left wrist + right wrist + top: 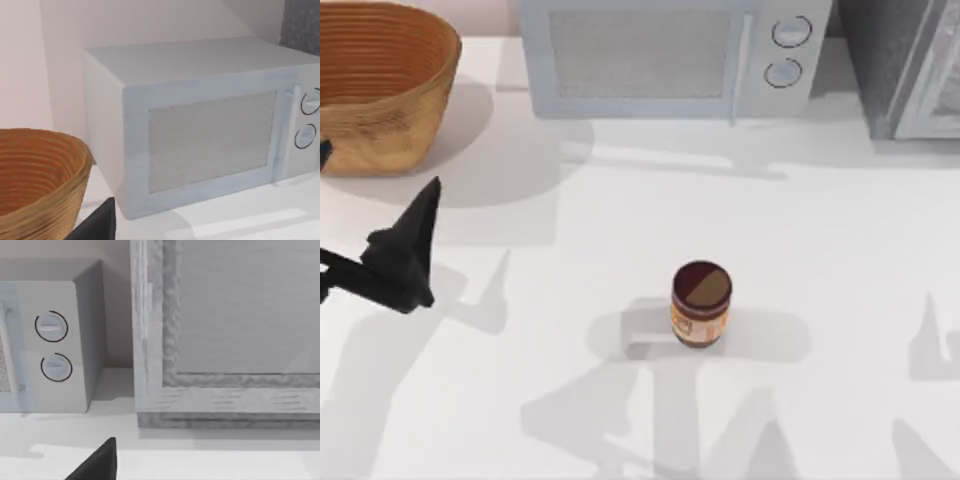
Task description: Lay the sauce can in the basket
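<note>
The can (pixel 701 303) stands upright on the open table (pixel 840 230), untouched, well off to the right of the left gripper (pixel 405 240) and a little nearer the table's front edge. The basket (pixel 380 85) sits just beyond that gripper, at the far left corner, with the microwave (pixel 665 55) next to it. The left gripper hangs over the left side of the table holding nothing; one dark finger points toward the basket, and I cannot tell how wide the fingers stand. The right gripper (pixel 97 462) shows as a dark fingertip, facing the microwave's dials and a grey cabinet (pixel 225 330); I cannot tell its spread either.

The reach looks like the step in hand. I'd swing the left gripper right, come down over the can's round top with fingers either side of the label, and close squarely so it doesn't tip. The carry back to the basket would then be short.
</note>
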{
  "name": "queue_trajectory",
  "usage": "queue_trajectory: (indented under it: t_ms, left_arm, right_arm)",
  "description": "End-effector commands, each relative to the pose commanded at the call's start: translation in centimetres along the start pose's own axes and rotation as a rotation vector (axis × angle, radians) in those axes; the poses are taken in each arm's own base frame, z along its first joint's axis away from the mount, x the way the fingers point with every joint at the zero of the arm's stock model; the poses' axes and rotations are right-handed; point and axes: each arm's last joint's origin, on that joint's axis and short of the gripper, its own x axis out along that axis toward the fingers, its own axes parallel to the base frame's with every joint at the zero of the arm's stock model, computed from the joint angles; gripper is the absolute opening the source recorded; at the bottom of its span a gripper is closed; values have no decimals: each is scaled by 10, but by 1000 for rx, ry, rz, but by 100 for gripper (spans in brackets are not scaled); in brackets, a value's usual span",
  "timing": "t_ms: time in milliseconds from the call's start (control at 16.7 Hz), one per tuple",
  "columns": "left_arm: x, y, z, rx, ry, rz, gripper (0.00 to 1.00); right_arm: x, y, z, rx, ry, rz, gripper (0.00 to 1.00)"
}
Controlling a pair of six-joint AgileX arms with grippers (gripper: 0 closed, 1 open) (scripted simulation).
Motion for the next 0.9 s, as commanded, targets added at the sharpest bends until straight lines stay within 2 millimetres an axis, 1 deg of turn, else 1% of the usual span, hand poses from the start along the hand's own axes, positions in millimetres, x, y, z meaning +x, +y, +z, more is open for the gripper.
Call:
queue_trajectory:
  t_ms: [120,240,420,540,660,780,900]
  left_arm:
    - [25,0,1,-1,1,-111,100]
    - [51,0,-5,-1,1,-225,100]
    - [90,-4,-24,-1,2,-395,100]
    - [112,-9,-44,0,2,-506,100]
    - [131,-14,-68,2,2,-610,100]
    - [144,-21,-95,4,2,-706,100]
    - [152,-27,-121,5,2,-792,100]
  right_arm:
    - [0,0,0,0,0,0,100]
    - [0,0,0,0,0,0,100]
    - [0,0,0,0,0,0,100]
    - [0,0,0,0,0,0,100]
    - [0,0,0,0,0,0,100]
    - [0,0,0,0,0,0,100]
    - [0,0,0,0,0,0,100]
